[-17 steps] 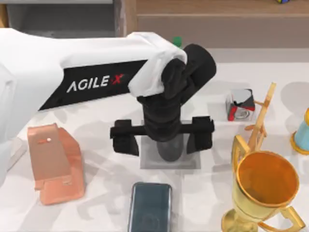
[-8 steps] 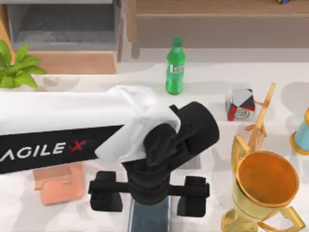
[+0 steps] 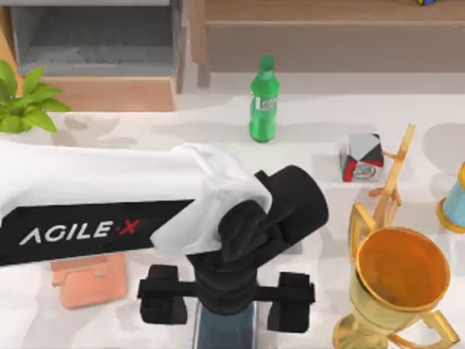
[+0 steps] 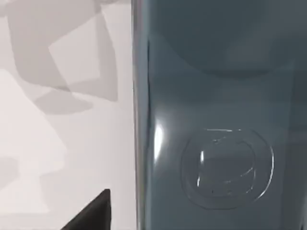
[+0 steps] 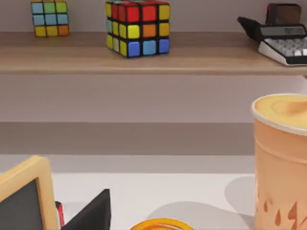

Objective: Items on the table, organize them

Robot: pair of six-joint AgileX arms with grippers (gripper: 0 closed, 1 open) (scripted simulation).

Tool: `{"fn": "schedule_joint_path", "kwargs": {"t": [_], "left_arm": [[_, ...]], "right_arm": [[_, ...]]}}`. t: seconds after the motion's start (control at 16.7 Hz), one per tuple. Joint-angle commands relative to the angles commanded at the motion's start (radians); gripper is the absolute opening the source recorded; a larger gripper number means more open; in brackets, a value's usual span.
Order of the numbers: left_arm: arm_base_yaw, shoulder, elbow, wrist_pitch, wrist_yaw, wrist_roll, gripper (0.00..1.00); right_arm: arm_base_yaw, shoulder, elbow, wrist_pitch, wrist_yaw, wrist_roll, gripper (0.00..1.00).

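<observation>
Step in hand: left hand (image 3: 226,305) poised over smartphone (image 3: 225,329) at counter's (image 3: 145,134) 6 o'clock edge, fingers spread wide to either side, nothing held. Left wrist view: smartphone (image 4: 216,120) close below, lying flat. Judged pre-grasp. Next move calls for lowering, then closing on phone's long edges. Right hand: state cannot tell. Count: one smartphone, one green bottle (image 3: 264,99) at 12 o'clock, one gold trophy (image 3: 396,283) at 4 o'clock, one orange stand (image 3: 87,280) at 8 o'clock.

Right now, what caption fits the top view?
Left gripper poised open directly above the smartphone near the table's front edge.
</observation>
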Motion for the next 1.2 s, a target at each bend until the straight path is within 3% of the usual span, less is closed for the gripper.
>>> {"fn": "schedule_joint_path", "kwargs": {"t": [0.3, 0.6, 1.2], "left_arm": [[0.003, 0.081, -0.097, 0.185, 0.000, 0.004, 1.00], [0.003, 0.090, -0.107, 0.200, 0.000, 0.004, 1.00], [0.003, 0.090, -0.107, 0.200, 0.000, 0.004, 0.25]], "right_arm": [[0.000, 0.000, 0.000, 0.000, 0.000, 0.000, 1.00], [0.000, 0.000, 0.000, 0.000, 0.000, 0.000, 1.00], [0.000, 0.000, 0.000, 0.000, 0.000, 0.000, 1.00]]}}
